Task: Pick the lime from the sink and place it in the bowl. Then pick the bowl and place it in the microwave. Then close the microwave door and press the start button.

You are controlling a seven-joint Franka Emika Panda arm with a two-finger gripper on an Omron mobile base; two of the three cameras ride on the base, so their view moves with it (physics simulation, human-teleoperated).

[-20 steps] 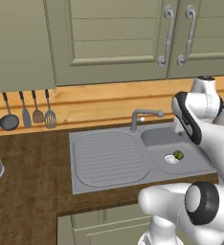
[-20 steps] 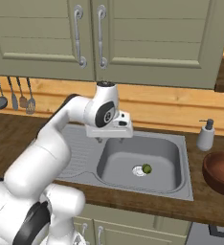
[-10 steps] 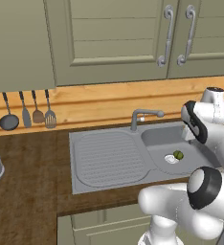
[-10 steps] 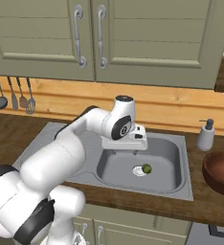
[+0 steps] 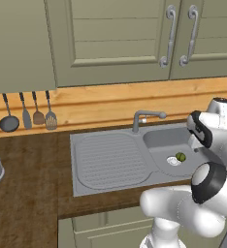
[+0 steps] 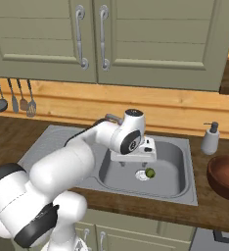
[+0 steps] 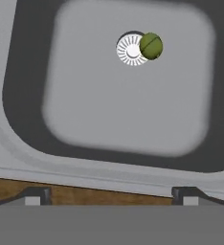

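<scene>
Dark wood counter (image 5: 33,184) under olive cabinets; hanging utensils (image 5: 28,116) at left wall. Grey steel sink (image 5: 105,162), drainboard left, basin right, curved faucet (image 5: 144,118) at back rim. Small round green lime (image 7: 151,46) on basin floor, touching drain's edge. Two-finger gripper (image 7: 111,195) above basin's front rim, jaws spread wide, empty. Right base view: soap dispenser (image 6: 211,139), brown wooden bowl (image 6: 226,176) on counter right of sink.

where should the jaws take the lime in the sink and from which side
Take the lime across its round middle, coming straight down from above. It lies on the floor of the deep sink basin, against the drain, so the walls block a sideways approach. The open gripper looks wide enough.
</scene>
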